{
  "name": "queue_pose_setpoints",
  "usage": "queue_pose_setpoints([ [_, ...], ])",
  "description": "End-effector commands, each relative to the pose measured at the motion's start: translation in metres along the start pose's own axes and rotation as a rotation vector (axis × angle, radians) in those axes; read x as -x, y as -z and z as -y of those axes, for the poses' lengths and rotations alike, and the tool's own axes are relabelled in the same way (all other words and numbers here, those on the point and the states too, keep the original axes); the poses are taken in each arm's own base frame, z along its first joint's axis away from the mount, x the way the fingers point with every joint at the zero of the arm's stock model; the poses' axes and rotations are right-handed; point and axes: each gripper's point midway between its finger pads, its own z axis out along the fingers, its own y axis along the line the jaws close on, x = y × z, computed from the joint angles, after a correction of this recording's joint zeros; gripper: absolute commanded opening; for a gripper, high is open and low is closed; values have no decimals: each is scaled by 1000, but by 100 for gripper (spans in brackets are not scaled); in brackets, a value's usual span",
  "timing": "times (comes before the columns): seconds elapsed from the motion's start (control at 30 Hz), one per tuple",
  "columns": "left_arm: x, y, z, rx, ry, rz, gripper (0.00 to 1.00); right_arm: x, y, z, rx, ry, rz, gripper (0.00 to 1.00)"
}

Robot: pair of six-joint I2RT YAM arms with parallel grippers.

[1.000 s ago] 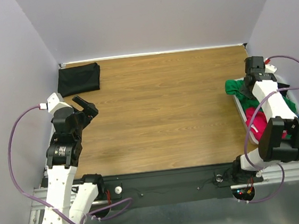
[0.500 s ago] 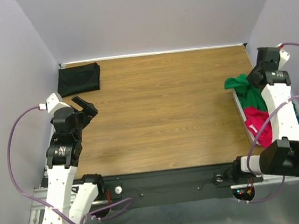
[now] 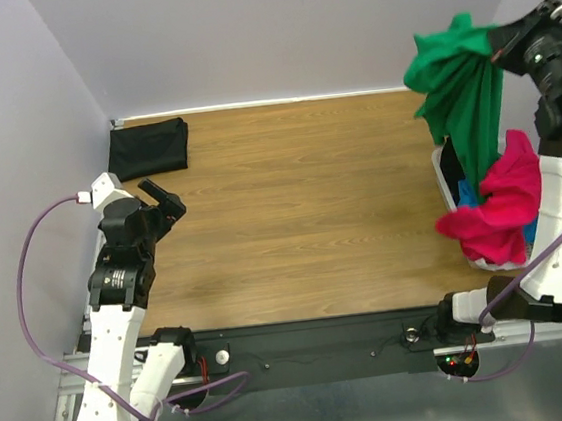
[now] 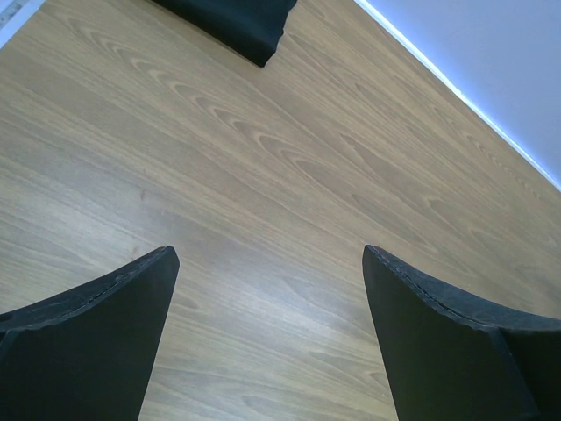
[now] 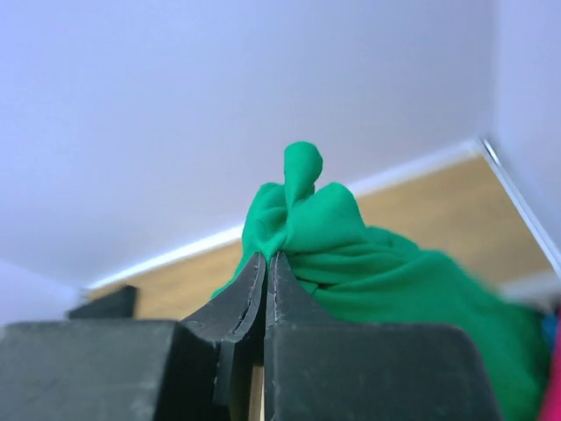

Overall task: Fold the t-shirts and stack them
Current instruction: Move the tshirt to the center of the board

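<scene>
Above the basket, right hand pinching the green t-shirt has hoisted it high; left hand gapes empty.

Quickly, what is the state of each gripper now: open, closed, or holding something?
Left gripper: open, holding nothing.
Right gripper: closed on the green t-shirt.

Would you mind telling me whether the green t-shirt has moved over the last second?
Yes. The green t-shirt has risen out of the white basket and now hangs above it from the right gripper.
</scene>
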Motion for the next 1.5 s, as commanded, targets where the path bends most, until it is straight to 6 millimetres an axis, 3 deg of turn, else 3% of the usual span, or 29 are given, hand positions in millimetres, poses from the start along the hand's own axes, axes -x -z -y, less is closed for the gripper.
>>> queue_pose_setpoints([
  [0.0,15,4,12,-39,-10,30,98,71,31,-71,278,73,189,0],
  [0.03,14,4,11,-34,-13,28,98,91,45,-82,305,87,248,0],
  [0.1,15,4,11,-33,-13,29,98,108,54,-95,349,78,296,0],
  [0.17,16,4,12,-38,-9,28,98,118,60,-119,474,88,318,0],
  [0.27,18,6,18,-59,-8,23,98,114,77,-160,740,61,272,0],
  [0.4,23,10,23,-77,-8,27,98,104,86,-177,869,-5,187,0],
  [0.5,25,13,29,-108,-2,30,98,91,112,-191,1006,-16,115,0],
  [0.63,22,12,38,-152,17,14,98,82,124,-190,1008,-15,100,0],
  [0.8,10,-1,38,-141,26,-28,99,66,104,-179,967,-44,68,0],
  [0.83,9,-3,37,-136,30,-34,98,54,87,-173,941,-69,37,0],
  [0.87,8,-5,37,-134,26,-39,98,42,80,-180,958,-67,13,0],
  [0.93,6,-7,40,-146,21,-47,98,12,45,-186,906,-98,-52,0],
  [0.97,7,-8,41,-147,20,-44,98,-19,44,-214,958,-52,-101,0],
  [1.0,8,-8,41,-147,19,-38,98,-47,16,-218,868,-66,-151,0],
  [1.03,10,-8,41,-145,20,-33,98,-70,8,-229,864,-52,-188,0],
  [1.07,11,-8,40,-139,20,-28,98,-100,13,-249,900,-34,-244,0],
  [1.17,12,-6,35,-112,17,-25,98,-159,-7,-265,838,-1,-323,0],
  [1.27,12,-7,27,-78,23,-15,98,-199,-6,-271,820,41,-379,0],
  [1.3,10,-7,23,-59,22,-16,98,-208,-3,-269,826,49,-401,0],
  [1.33,10,-8,20,-43,26,-10,98,-231,-4,-260,810,61,-454,0],
  [1.4,7,-9,16,-26,28,-14,98,-242,4,-245,780,65,-473,0],
  [1.47,4,-11,13,-13,32,-21,98,-280,-5,-203,618,80,-518,0],
])
